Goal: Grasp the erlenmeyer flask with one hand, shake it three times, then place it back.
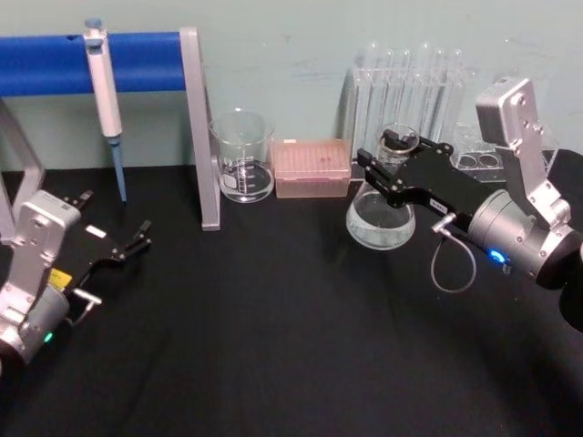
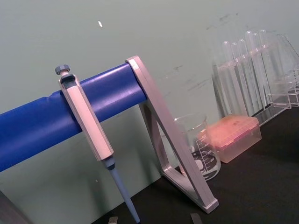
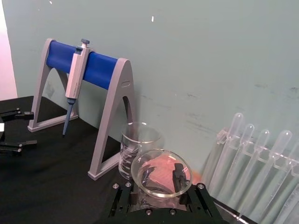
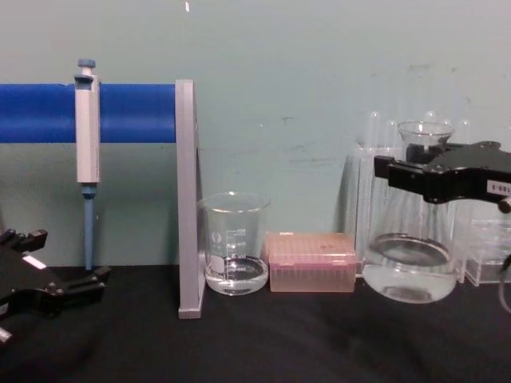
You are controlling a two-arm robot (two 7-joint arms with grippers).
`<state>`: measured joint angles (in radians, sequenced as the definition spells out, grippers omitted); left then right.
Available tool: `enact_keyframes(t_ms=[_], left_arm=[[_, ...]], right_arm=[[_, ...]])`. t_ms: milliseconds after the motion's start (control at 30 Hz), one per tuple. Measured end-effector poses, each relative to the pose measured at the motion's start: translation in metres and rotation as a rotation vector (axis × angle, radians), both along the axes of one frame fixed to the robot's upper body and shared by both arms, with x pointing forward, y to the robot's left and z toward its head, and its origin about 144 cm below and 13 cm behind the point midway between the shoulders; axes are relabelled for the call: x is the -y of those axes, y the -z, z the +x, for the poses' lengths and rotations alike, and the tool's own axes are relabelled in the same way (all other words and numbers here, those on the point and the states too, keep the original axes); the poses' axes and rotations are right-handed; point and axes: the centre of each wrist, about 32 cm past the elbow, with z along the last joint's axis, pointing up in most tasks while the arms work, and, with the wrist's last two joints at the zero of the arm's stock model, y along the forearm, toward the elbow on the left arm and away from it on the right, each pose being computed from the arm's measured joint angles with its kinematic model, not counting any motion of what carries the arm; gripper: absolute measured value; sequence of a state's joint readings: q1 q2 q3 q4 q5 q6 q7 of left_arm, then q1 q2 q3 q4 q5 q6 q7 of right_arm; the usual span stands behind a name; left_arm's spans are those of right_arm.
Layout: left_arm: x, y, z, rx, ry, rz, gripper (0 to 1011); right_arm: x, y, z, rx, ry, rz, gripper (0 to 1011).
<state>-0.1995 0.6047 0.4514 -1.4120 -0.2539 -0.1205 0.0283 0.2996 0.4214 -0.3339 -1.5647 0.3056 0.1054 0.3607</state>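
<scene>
A pale green wall (image 4: 319, 80) backs a black table (image 1: 273, 346); along the wall stand a beaker (image 1: 242, 159), a pink box (image 1: 312, 168) and a rack of test tubes (image 1: 410, 77). The flask (image 1: 381, 223) is just in front of the rack, to the right of the box, with a shallow pool of clear liquid in its base; the base is off the table. The right gripper (image 1: 387, 155) has its jaws pinching the flask's narrow neck below the flared lip. The left gripper (image 1: 118, 211) rests at the table's left side, jaws spread, holding nothing.

We judge the shaking step to be in hand. Procedure: raise the flask well above the table; shake in short, even strokes, neck upright, so that the liquid stays low; direct the strokes away from the rack and box; grip firmly, since smooth glass may slip; lower until the base sits flat, then release.
</scene>
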Motion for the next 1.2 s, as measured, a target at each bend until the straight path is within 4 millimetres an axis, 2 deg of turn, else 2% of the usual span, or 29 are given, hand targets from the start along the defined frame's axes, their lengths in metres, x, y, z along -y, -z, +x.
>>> enact_keyframes(t_ms=[467,933,1200], left_arm=[[0.0,0.0,0.0,0.0,0.0,0.0,1001],[0.0,0.0,0.0,0.0,0.0,0.0,1001],[0.0,0.0,0.0,0.0,0.0,0.0,1001]], right_arm=[[-0.008,0.001,-0.005,-0.009,-0.056,0.005,449],[-0.035,0.003,-0.024,-0.029,-0.284,-0.017,449],[-0.045,0.004,-0.033,-0.032,-0.376,-0.03,448]])
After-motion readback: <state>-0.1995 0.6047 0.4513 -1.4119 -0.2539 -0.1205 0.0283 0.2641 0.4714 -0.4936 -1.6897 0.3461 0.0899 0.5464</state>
